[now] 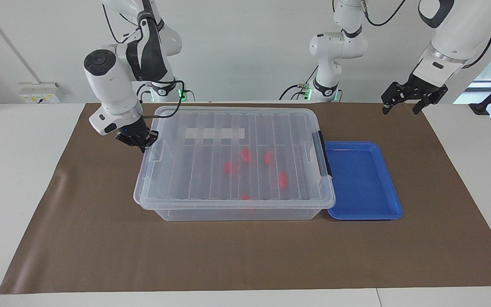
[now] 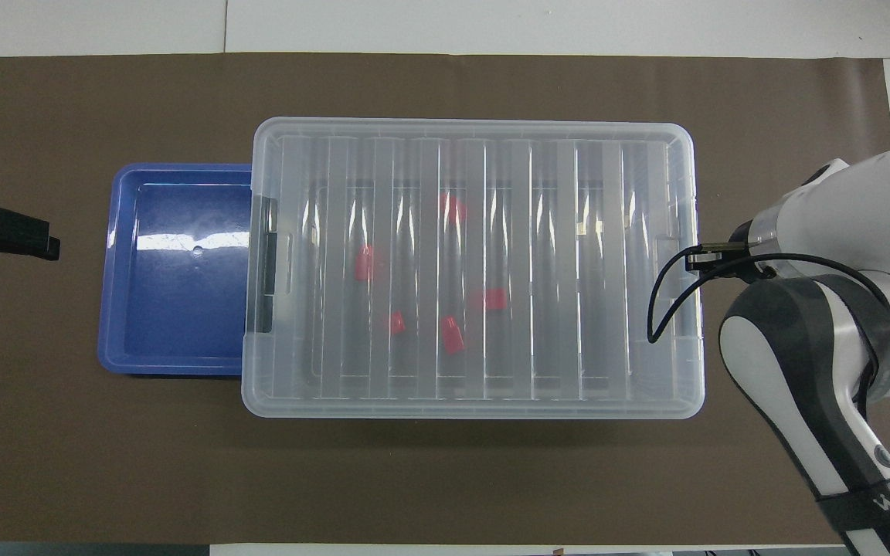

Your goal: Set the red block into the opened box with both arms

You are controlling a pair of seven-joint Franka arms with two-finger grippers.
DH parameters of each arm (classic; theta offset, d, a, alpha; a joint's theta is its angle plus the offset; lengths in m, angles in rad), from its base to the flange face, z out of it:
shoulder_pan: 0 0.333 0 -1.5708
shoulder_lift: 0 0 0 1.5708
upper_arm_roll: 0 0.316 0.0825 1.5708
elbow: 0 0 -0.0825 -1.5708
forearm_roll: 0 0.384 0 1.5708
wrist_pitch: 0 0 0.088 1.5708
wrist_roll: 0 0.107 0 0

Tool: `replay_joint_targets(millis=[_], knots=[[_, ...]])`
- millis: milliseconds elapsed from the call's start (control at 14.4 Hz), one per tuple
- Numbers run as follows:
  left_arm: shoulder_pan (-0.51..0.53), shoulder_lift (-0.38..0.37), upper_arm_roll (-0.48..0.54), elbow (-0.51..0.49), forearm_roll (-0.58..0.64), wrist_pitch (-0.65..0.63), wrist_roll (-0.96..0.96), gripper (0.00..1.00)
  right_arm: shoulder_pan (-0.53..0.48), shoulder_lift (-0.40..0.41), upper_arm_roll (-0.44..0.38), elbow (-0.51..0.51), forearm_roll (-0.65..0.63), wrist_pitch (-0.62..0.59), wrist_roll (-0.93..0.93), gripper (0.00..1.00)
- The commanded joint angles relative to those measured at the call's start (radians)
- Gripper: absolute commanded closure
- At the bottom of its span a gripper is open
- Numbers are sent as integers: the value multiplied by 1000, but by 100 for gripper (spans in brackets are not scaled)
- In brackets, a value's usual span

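At the right arm's end of the box (image 1: 232, 160), in the facing view, the right claw (image 1: 138, 140) sits low against the end edge of the clear ribbed lid (image 1: 211, 123), its fingertips pinched together on that lid edge. Away from this claw, toward the left arm's end, the lid lies flat over the whole box, with the black latch (image 1: 323, 153) at the end beside the blue tray (image 1: 362, 181). Five red blocks show blurred through the lid, inside the box; one red block (image 1: 282, 180) lies near the latch end, well apart from the right claw. The left claw (image 1: 414, 94) hangs in the air over the brown mat (image 1: 245, 256) near the bench (image 1: 15, 170) corner at the left arm's end, fingers spread wide and holding nothing; that arm waits.

Overhead, the right arm's white and grey links cover most of the right claw; only its black fingertips and a black cable (image 2: 665, 297) show at the box (image 2: 472, 266) end. The lid (image 2: 491, 154) lines up with the box rim on every side. The same red block (image 2: 366, 264) lies under the lid toward the tray (image 2: 178, 324) end, with the others scattered around the middle. The left claw (image 2: 8, 234) shows as a dark shape over the mat (image 2: 445, 479), apart from the tray, empty.
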Motion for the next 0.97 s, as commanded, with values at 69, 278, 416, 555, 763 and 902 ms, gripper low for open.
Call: replay_joint_targets(millis=[69, 278, 416, 555, 763, 902], knots=[[16, 7, -19, 14, -9, -24, 16, 0, -6, -16, 3, -6, 11, -11, 5, 100], [22, 7, -26, 12, -9, -17, 20, 0, -12, -13, 2, 63, 11, -109, 5, 100], [35, 7, -31, 14, -8, -19, 63, 0, -14, -13, -3, 141, 10, -206, 5, 100], [36, 4, -34, 6, -9, -17, 67, 0, -25, -19, -10, 199, 10, -281, 4, 100], [35, -10, -34, -14, -9, -4, 65, 0, -66, -21, -9, 310, 10, -411, -1, 14], [35, -11, -34, -18, -9, -4, 65, 0, -68, -29, -7, 353, 8, -462, -37, 0]])
